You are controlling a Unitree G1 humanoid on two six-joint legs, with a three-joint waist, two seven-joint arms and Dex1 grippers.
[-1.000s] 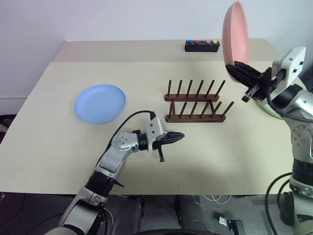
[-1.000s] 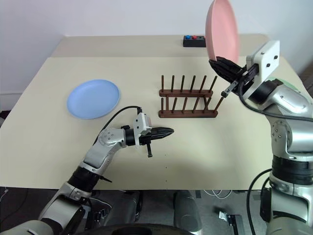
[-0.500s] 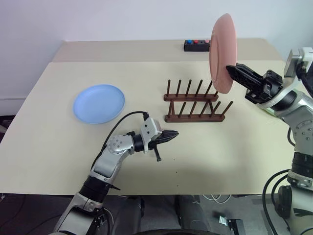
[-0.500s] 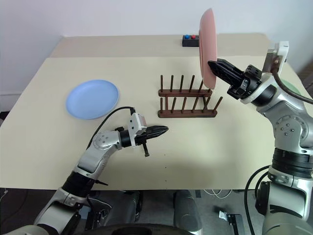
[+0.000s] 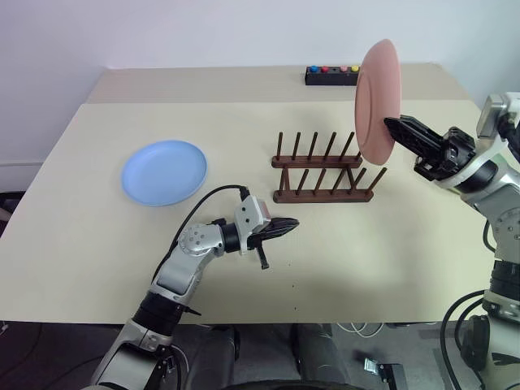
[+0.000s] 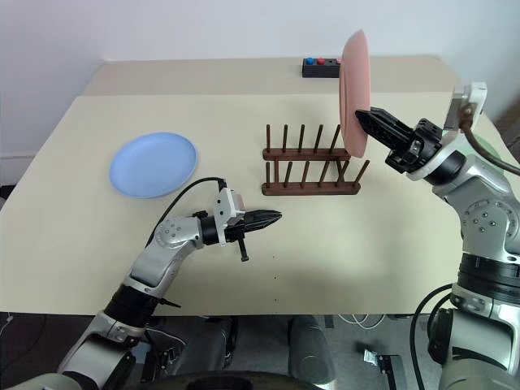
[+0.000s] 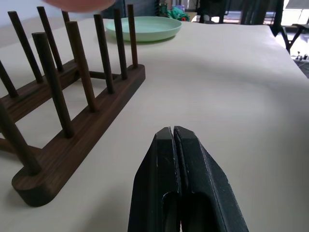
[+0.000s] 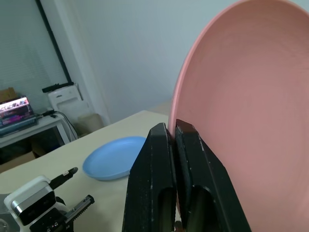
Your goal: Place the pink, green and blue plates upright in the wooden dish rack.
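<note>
Spanning view, beige table against white wall.

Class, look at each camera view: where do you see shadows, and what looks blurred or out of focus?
Left eye view: soft shadow on the table below the left gripper. Left wrist view: the green plate looks soft. Right wrist view: the background room looks hazy behind the pink plate.

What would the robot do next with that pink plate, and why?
Probably lower it into the rack. The right gripper holds the pink plate upright by its rim, just above the right end of the wooden dish rack, whose slots all stand empty. It likely needs lining up between two pegs first.
</note>
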